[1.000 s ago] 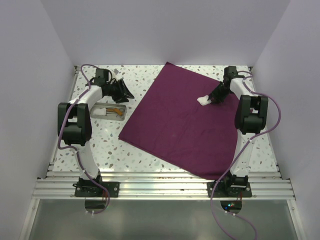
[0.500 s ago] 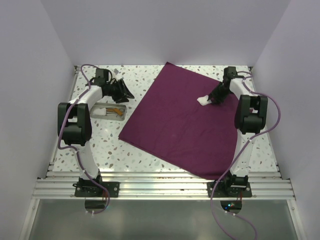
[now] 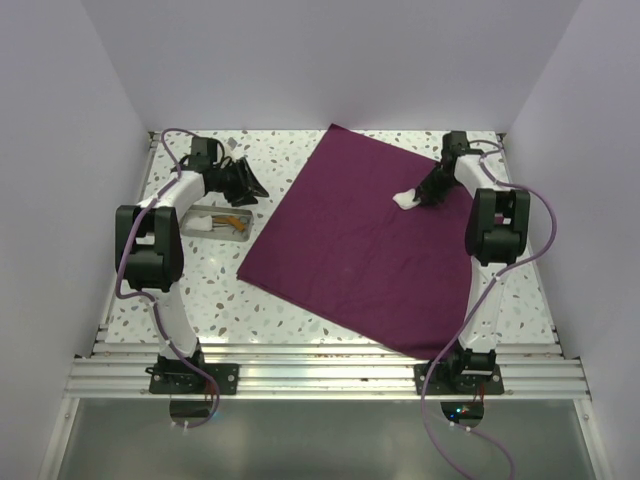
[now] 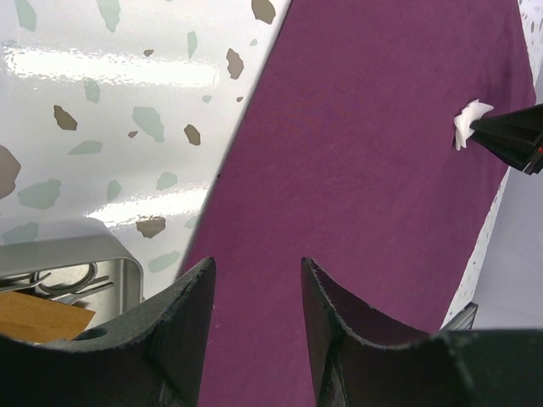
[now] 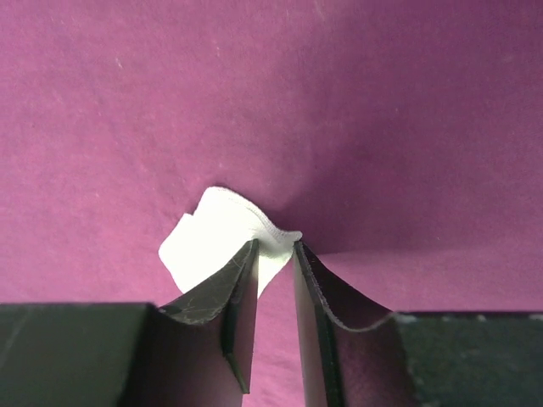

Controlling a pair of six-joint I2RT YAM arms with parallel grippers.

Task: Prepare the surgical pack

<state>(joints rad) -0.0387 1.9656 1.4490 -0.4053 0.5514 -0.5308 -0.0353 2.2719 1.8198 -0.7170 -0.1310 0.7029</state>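
Note:
The surgical pack's plum-purple cloth [image 3: 360,250] lies spread flat as a large sheet turned like a diamond. Near its far right corner sits a small white gauze [image 3: 405,199], and my right gripper [image 3: 425,195] is closing on the gauze's edge. In the right wrist view the gauze [image 5: 208,242] bulges up between the narrow jaws of that gripper [image 5: 276,244], resting on the cloth [image 5: 382,102]. My left gripper [image 3: 245,180] hovers open and empty at the far left, beside the metal tray [image 3: 222,222]. Its fingers [image 4: 257,263] frame the cloth's edge [image 4: 365,170].
The shiny tray's rim [image 4: 85,246] shows at the lower left of the left wrist view, holding metal instrument loops [image 4: 59,284] and an orange-brown piece [image 4: 38,314]. The speckled tabletop [image 3: 200,290] surrounds the cloth. White walls close in on three sides.
The right arm's wrist and elbow have shifted slightly left, with the gauze staying at nearly the same spot. The left arm has not moved.

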